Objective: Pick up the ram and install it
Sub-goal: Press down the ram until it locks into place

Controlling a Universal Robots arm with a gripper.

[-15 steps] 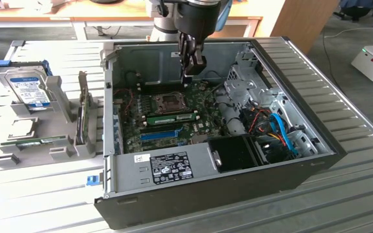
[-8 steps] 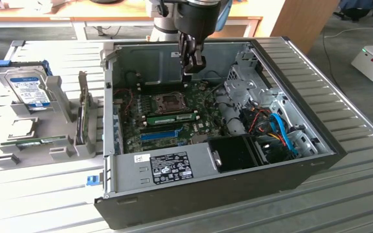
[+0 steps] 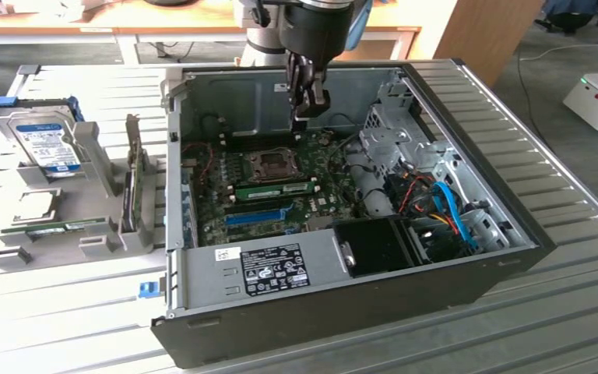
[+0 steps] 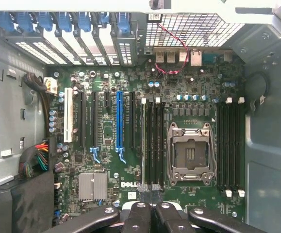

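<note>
Open computer case (image 3: 382, 312) lying on its side on a slatted metal surface (image 3: 559, 312), with the motherboard (image 3: 325, 152) exposed. The hand (image 3: 308, 113) hangs over the board near the rear wall of the case. Its fingers (image 3: 301, 78) are pressed together, and nothing is visible between them. In the wrist view the hand (image 4: 150, 195) sits over one end of the bank of memory slots, clear of the board (image 4: 130, 82).

The ram (image 3: 278, 189), a narrow green stick, stands seated in a slot beside the CPU socket (image 3: 275, 164), between that socket and the blue slot (image 3: 255, 215). From the wrist view the ram (image 4: 143, 141) appears edge-on as a pale line. It occupies the slot of that bank farthest from the socket (image 4: 189, 155), near the long blue slot (image 4: 119, 121).

On the exterior view's left, outside the case, a grey holder (image 3: 96, 156) carries an upright hard drive (image 3: 44, 140) with a blue-white label. A second green stick (image 3: 60, 228) stands on edge below the drive.
</note>
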